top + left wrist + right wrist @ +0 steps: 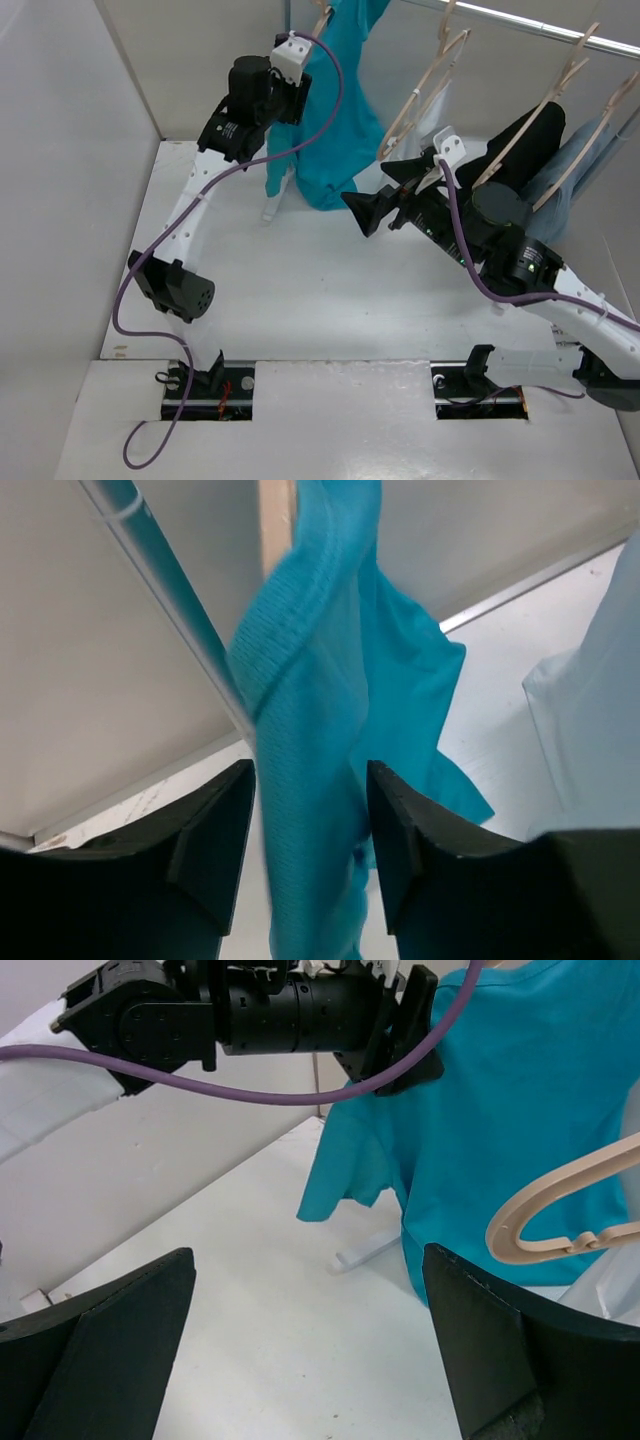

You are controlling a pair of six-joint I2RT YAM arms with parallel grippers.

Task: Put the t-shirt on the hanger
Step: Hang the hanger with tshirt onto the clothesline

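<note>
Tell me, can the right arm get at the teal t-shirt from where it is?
Probably yes: its open end effector faces the t-shirt with nothing between them; a neighbouring hanger sits just to one side.

Seen from the left wrist, only a beige strip of the hanger point(278, 520) at top centre, cut by the frame edge and covered below by the t-shirt point(320, 710). Blurred at lower centre, within the left gripper point(310, 780); contact with the cloth unclear. From the right wrist, second hanger point(560, 1200) cut off at the right edge.
</note>
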